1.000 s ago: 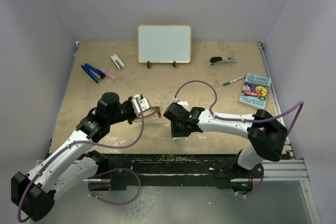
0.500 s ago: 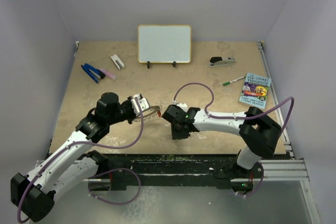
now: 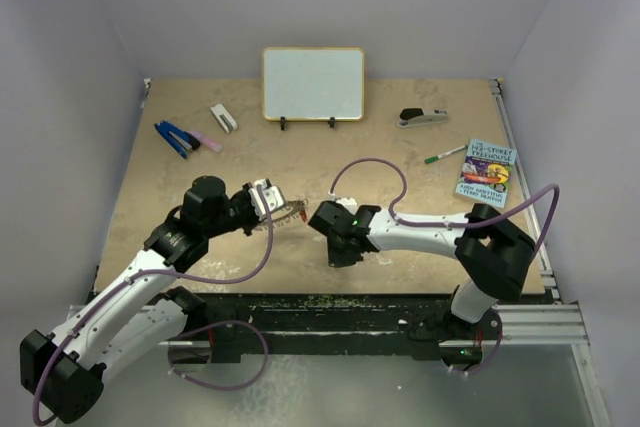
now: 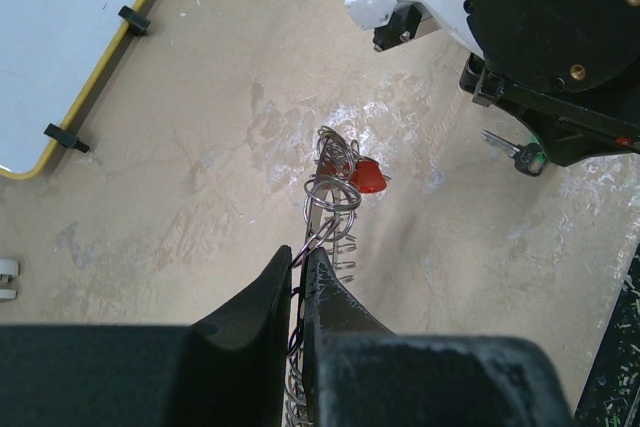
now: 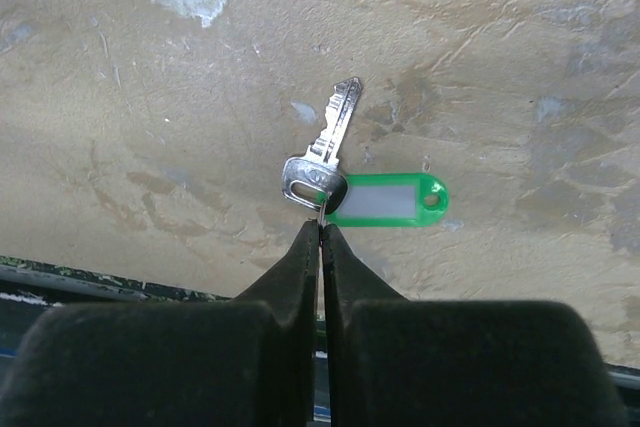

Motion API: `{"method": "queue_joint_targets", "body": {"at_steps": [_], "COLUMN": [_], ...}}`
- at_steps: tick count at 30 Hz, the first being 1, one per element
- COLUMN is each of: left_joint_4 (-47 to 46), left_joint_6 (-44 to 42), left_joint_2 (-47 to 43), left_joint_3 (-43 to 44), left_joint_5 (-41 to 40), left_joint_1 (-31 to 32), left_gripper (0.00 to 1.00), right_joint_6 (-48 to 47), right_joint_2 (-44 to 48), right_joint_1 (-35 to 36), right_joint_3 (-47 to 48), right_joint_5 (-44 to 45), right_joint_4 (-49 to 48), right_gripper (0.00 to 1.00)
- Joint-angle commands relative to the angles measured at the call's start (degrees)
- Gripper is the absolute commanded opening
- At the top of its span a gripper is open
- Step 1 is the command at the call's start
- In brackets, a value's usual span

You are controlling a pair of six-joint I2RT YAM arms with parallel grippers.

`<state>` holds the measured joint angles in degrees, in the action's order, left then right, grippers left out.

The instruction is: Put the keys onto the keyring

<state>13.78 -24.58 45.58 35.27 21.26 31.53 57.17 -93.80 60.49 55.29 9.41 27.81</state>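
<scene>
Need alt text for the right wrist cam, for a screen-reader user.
The right gripper has its black fingers shut, tips meeting where a silver key joins its green plastic tag; whether they pinch it is unclear. Both lie flat on the mottled beige table.

The right claw hides a bit of the keyring
</scene>
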Motion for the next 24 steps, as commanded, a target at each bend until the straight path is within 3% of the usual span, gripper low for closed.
{"method": "queue_joint_targets", "body": {"at_steps": [1, 12, 24], "left_joint_4": [-4.8, -2.2, 1.6], "left_joint_6": [0.4, 4.0, 5.8], "left_joint_2": [-0.9, 0.2, 3.6], "left_joint_3": [2.5, 2.5, 7.4], "left_joint_5": [0.2, 3.7, 5.2], "left_joint_1": [-0.2, -0.2, -0.1], "left_gripper": [0.04, 0.04, 0.04], "right_joint_6": [-1.1, -15.9, -23.1], "right_joint_2": [2.7, 27.9, 22.5], "right_joint_1": [0.9, 1.0, 2.1], "right_joint_3": [1.9, -2.7, 7.1], "right_joint_5": [1.8, 4.4, 1.8], "right_joint_4": [2.2, -10.8, -20.9], "right_gripper": [0.0, 0.0, 0.0]}}
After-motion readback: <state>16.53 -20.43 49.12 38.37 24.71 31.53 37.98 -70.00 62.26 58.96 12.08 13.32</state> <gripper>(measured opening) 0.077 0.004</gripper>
